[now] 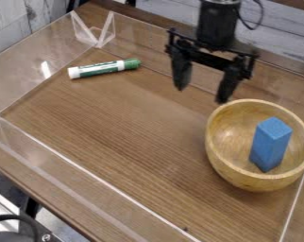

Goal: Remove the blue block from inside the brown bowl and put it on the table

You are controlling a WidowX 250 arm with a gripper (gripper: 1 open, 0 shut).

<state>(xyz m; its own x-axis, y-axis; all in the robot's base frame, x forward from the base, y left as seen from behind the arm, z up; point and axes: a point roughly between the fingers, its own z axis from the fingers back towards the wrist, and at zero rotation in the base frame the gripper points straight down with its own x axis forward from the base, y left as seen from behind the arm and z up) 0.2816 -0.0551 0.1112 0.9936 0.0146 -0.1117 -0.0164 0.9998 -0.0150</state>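
The blue block (271, 145) stands upright inside the brown bowl (230, 149), which rests on the table (117, 123) at the right. My gripper (204, 83) hangs open above the tabletop, up and to the left of the bowl, its two dark fingers spread wide with nothing between them. The right finger is close to the bowl's far rim but apart from it.
A green-and-white marker (102, 68) lies on the table at the back left. Low clear acrylic walls (28, 151) edge the tabletop, with a folded clear piece (92, 33) at the back corner.
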